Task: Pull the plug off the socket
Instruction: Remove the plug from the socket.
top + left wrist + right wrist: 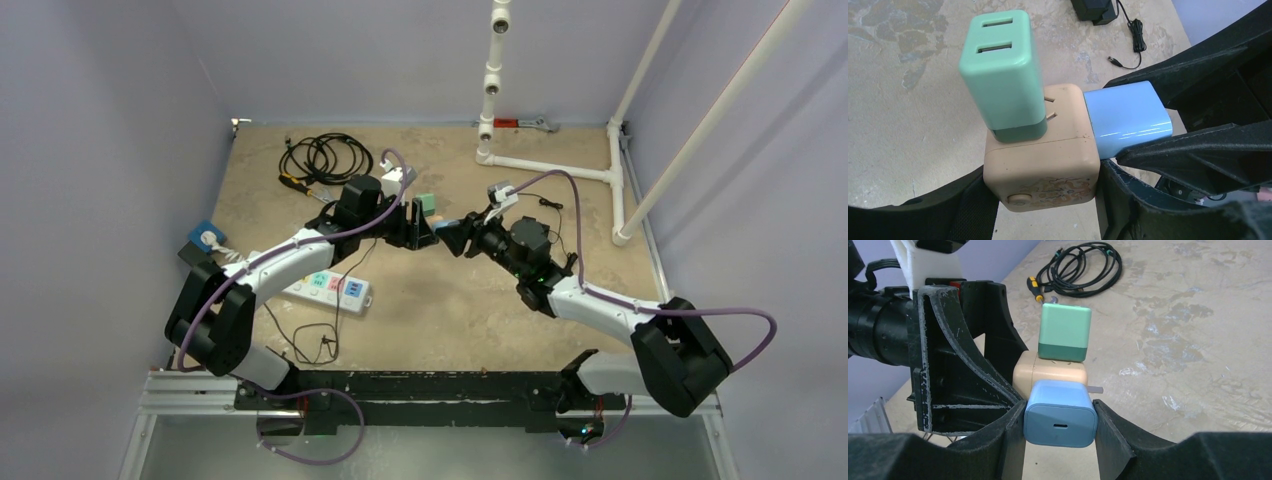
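Note:
A beige cube socket (1040, 170) is held above the table with my left gripper (1040, 196) shut on its two sides. A green plug (1000, 70) stands in the socket's top face. A light blue plug (1125, 117) sits flush against the socket's right face, and my right gripper (1060, 426) is shut on the blue plug (1060, 415), one finger on each side. In the right wrist view the socket (1048, 371) shows behind the blue plug, with the green plug (1065, 332) above it. From the top view both grippers meet at mid-table around the socket and the blue plug.
A white power strip (328, 286) lies near the left arm. A coiled black cable (325, 157) and a screwdriver (300, 185) lie at the back left. A white pipe frame (555, 168) stands at the back right. A black adapter (1093, 9) with a thin cord lies beyond the socket.

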